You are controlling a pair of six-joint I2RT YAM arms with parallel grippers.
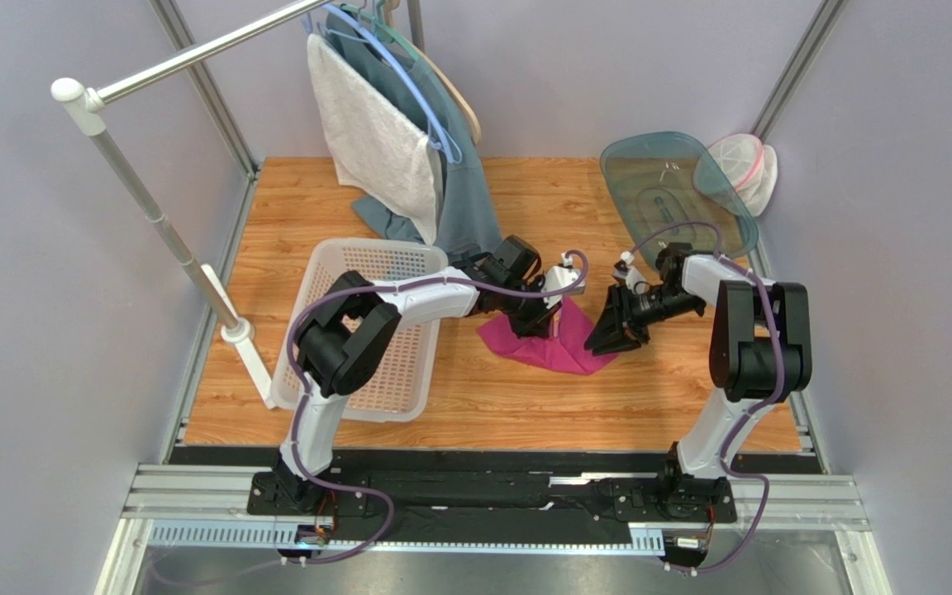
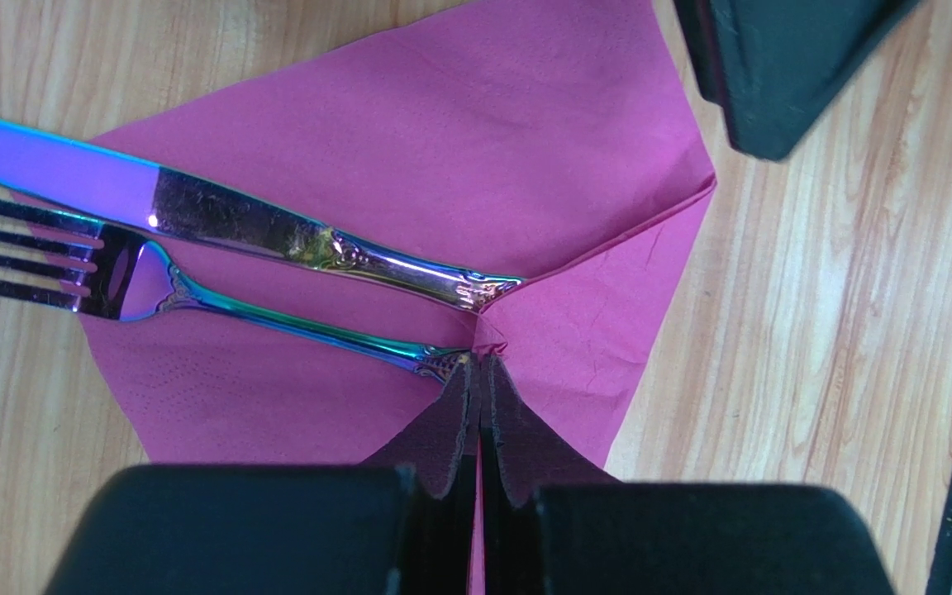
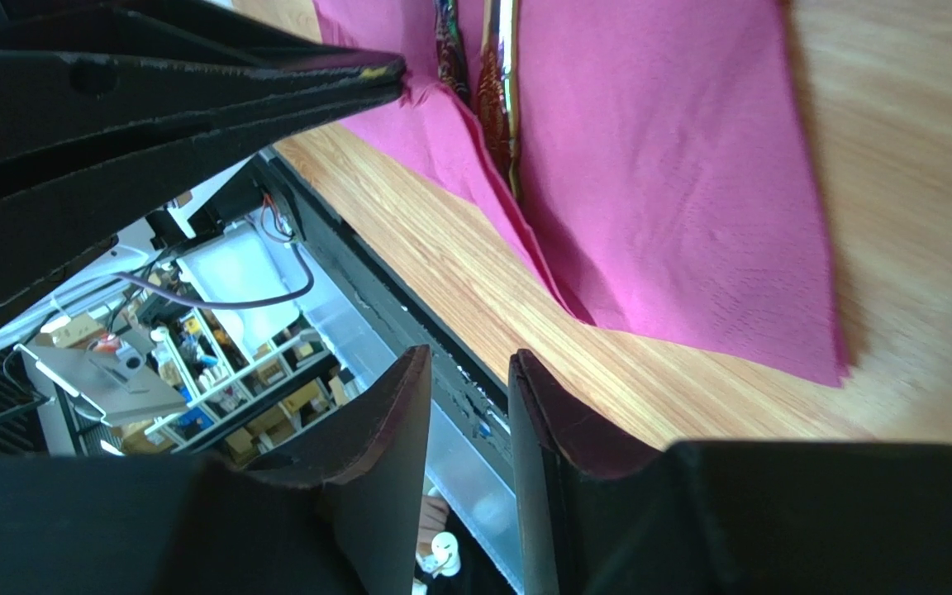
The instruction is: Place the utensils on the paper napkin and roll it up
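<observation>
The magenta paper napkin [image 2: 444,149] lies on the wooden table with a knife [image 2: 258,229] and a fork [image 2: 133,279] of iridescent purple-blue sheen across it. Both handle ends meet at a pinched-up fold. My left gripper [image 2: 484,366] is shut on that fold, and pink paper shows between its jaws. In the top view the left gripper [image 1: 543,316] sits over the napkin [image 1: 556,350]. My right gripper [image 3: 469,360] hovers just off the napkin's [image 3: 667,186] edge, its jaws a narrow gap apart with nothing between them. It faces the left gripper [image 3: 196,87].
A white basket [image 1: 376,372] stands left of the napkin. At the back, a grey-white towel [image 1: 376,136] and a teal cloth [image 1: 469,198] hang from a rack [image 1: 158,211]. A clear teal tray [image 1: 674,186] and a mesh bag [image 1: 742,167] sit at the back right.
</observation>
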